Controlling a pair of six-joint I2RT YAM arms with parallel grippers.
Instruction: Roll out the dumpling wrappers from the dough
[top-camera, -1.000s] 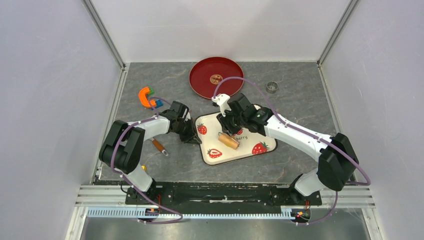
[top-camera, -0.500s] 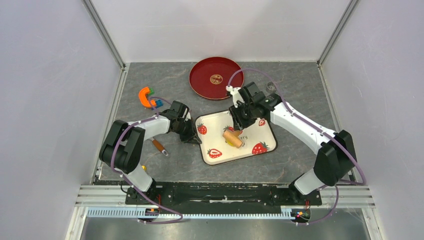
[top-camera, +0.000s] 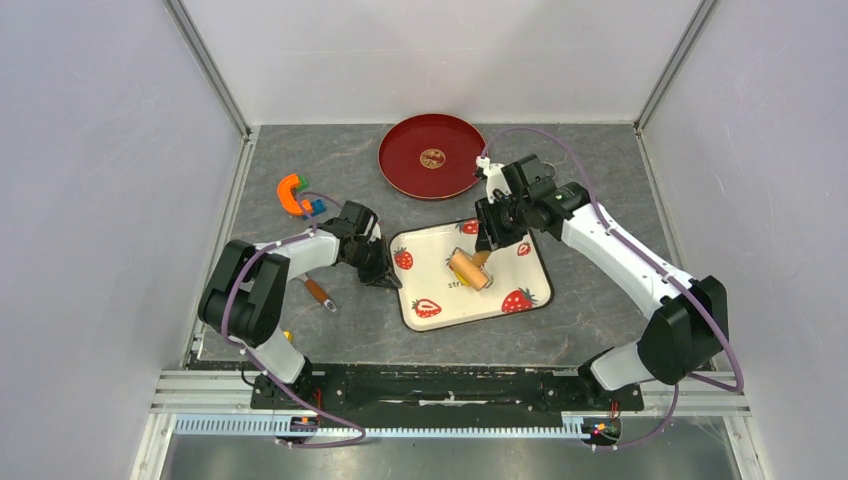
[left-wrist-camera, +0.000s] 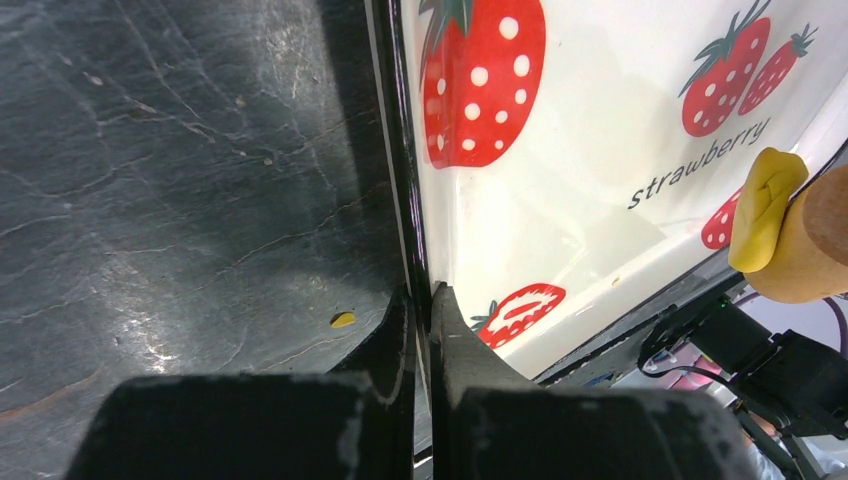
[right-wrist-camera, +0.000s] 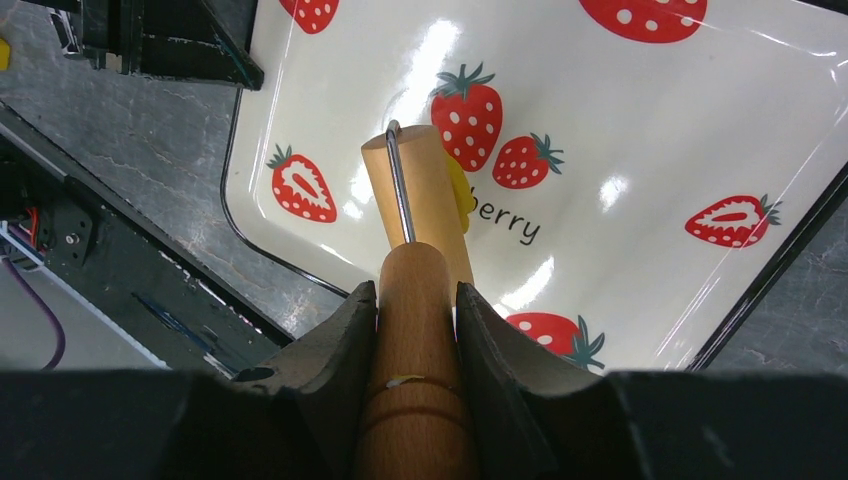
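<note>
A cream strawberry tray lies mid-table. My left gripper is shut on the tray's black left rim. My right gripper is shut on the wooden handle of a rolling pin. Its roller rests on the tray over the strawberry print. Yellow dough sticks out from the roller's side, partly wrapped around it. A small round gold emblem is printed in the middle of the red plate beyond the tray.
A metal ring cutter stands at the back right. An orange and blue tool lies at the left, and a wooden-handled tool lies near my left arm. A yellow crumb sits on the table beside the tray. Walls enclose three sides.
My right arm has drawn the rolling pin rightwards and farther back across the tray, the roller trailing along. My left gripper has stayed on the tray's rim.
</note>
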